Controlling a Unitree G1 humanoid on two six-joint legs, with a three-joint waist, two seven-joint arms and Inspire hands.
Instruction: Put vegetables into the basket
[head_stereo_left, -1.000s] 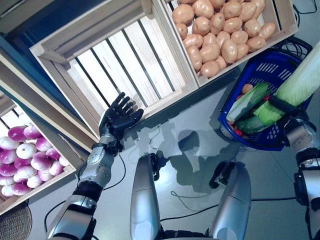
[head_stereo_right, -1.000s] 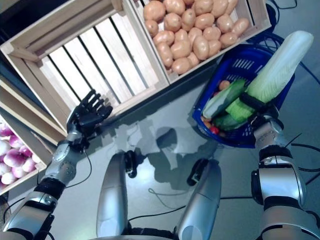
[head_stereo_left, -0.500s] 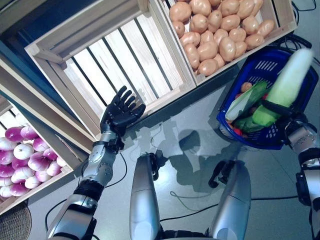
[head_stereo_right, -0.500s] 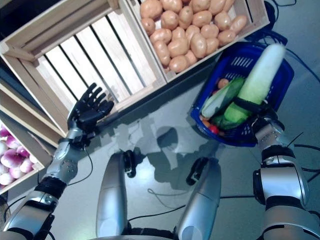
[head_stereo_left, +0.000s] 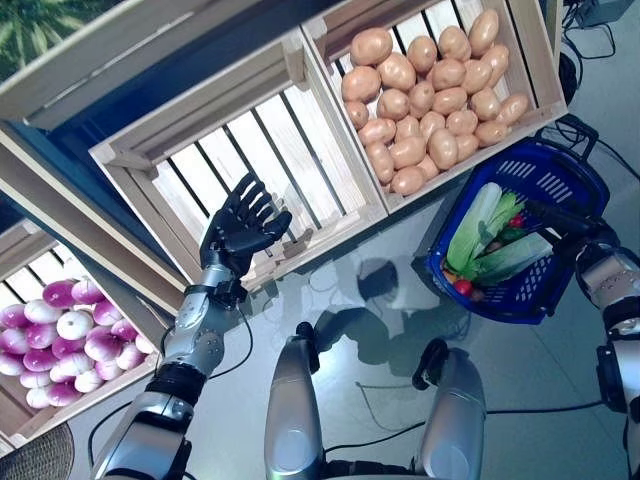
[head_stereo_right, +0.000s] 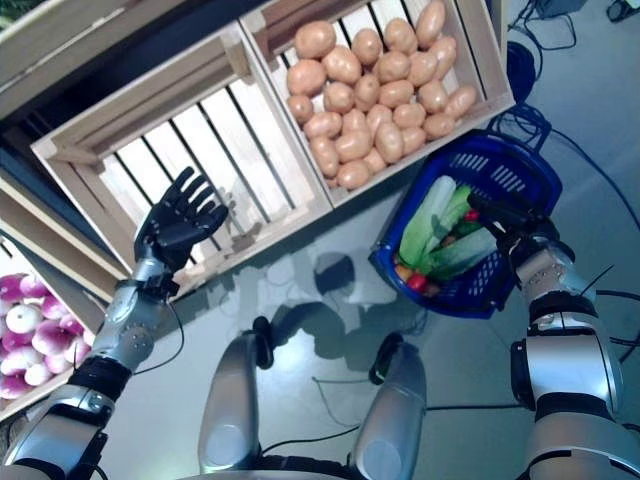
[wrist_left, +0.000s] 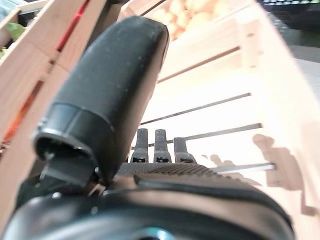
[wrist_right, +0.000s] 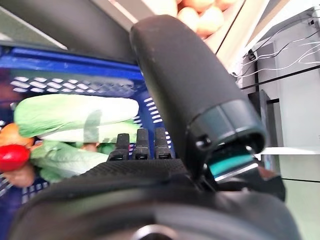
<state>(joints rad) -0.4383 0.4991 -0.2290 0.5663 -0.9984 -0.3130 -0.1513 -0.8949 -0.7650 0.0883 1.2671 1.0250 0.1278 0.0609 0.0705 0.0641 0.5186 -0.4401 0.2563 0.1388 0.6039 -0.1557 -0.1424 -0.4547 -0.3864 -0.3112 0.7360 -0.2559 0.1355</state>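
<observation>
The blue basket (head_stereo_left: 548, 166) stands on the floor at the right. Two long pale-green cabbages (head_stereo_left: 470, 226) lie in it beside a red tomato (head_stereo_left: 463, 288) and other vegetables. My right hand (head_stereo_left: 566, 219) hovers over the basket's right rim, open and holding nothing. In the right wrist view its straight fingers (wrist_right: 136, 144) point at a cabbage (wrist_right: 75, 110) inside the basket. My left hand (head_stereo_left: 241, 224) is raised, open and empty, in front of the empty wooden crate (head_stereo_left: 200, 175).
A crate of potatoes (head_stereo_left: 430, 90) sits just behind the basket. A crate of purple and white onions (head_stereo_left: 70, 335) is at the far left. Grey floor lies between the crates and the basket.
The long cabbage has left my right hand and now lies in the basket. The right hand has opened. The camera has shifted; the left hand moved up and sideways a little.
</observation>
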